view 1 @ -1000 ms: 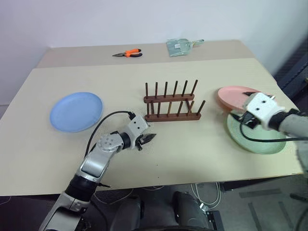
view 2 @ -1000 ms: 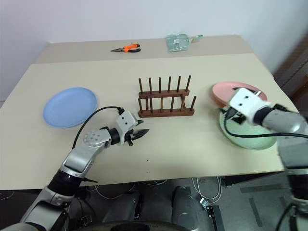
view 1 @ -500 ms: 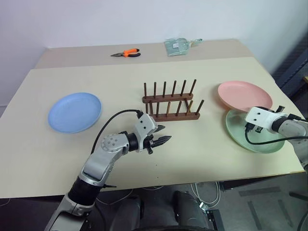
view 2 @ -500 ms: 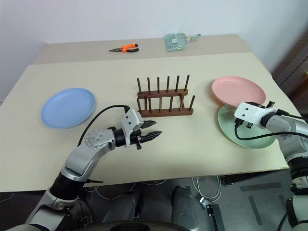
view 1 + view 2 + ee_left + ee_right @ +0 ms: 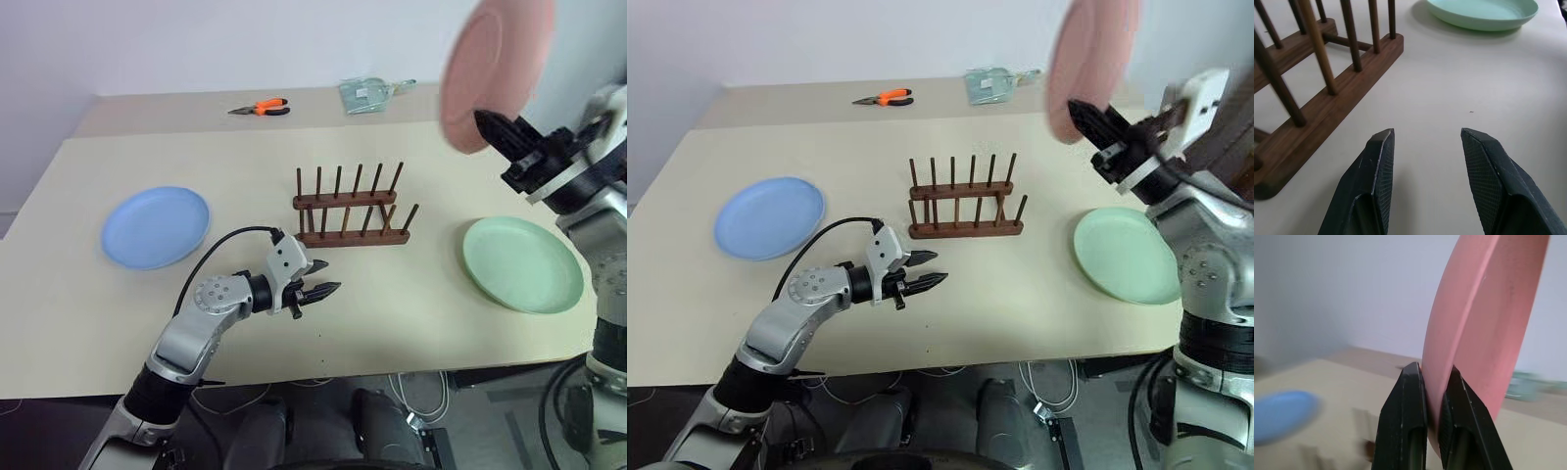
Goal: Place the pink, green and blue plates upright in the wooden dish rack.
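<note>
No labels or writing to read — three plates around the wooden dish rack (image 5: 351,208): blue plate (image 5: 156,227) left of it, green plate (image 5: 522,263) right, pink plate (image 5: 493,71) pinched upright in the right gripper (image 5: 487,124) above-right, left gripper (image 5: 326,291) open in front.

Matte plates (image 5: 526,262), grained brown wooden rack (image 5: 351,211), seemingly smooth table (image 5: 411,304).

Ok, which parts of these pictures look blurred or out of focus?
Both eye views: the raised salmon pink round plate is smeared. Right wrist view: the right gripper pinching its rim is sharp, the table behind soft. Left wrist view: crisp on the dark wooden peg rack.
</note>
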